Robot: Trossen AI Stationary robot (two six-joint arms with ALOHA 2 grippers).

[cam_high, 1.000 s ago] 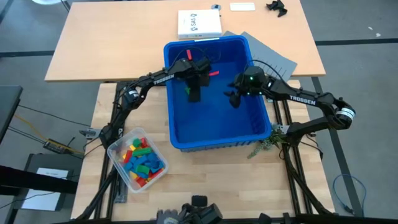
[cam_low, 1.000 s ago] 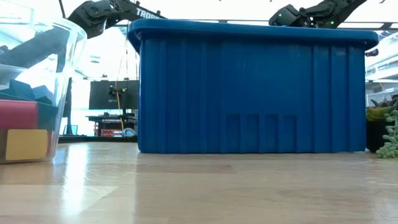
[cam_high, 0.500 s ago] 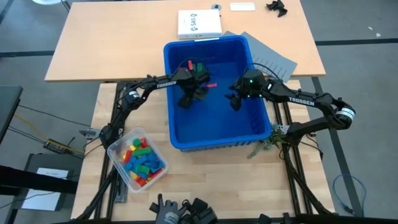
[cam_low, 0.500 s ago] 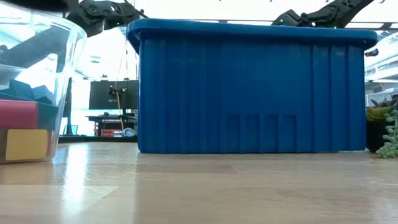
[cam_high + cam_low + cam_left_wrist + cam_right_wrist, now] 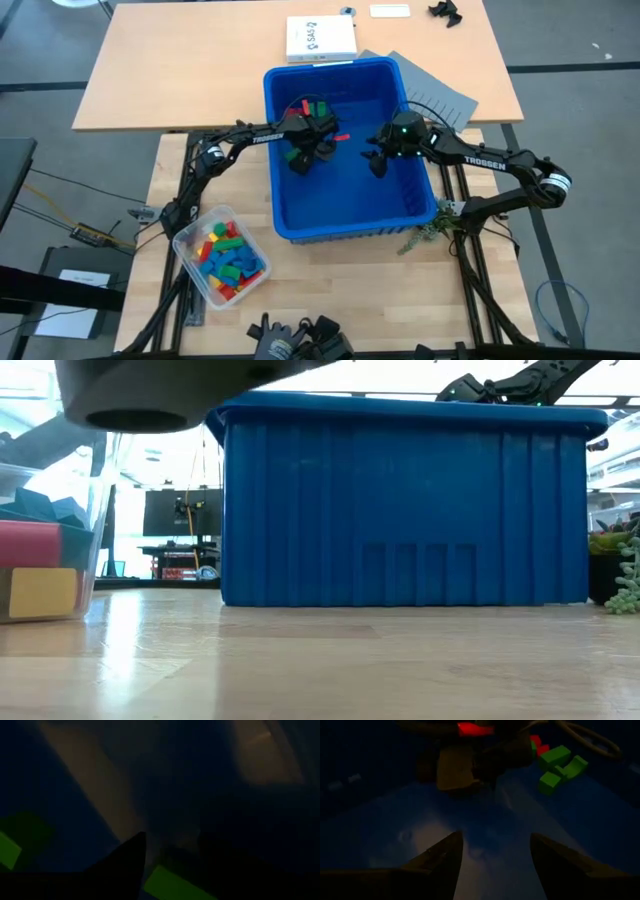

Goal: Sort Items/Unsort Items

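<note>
Many small toy blocks (image 5: 222, 258) in red, yellow, green and blue lie heaped loosely in a clear tub at the near left of the table, blue ones thickest toward its near side. A few more lie on the floor of the big blue bin near its far wall: green blocks (image 5: 559, 764) bunched together with two red blocks (image 5: 538, 745) just beside them
</note>
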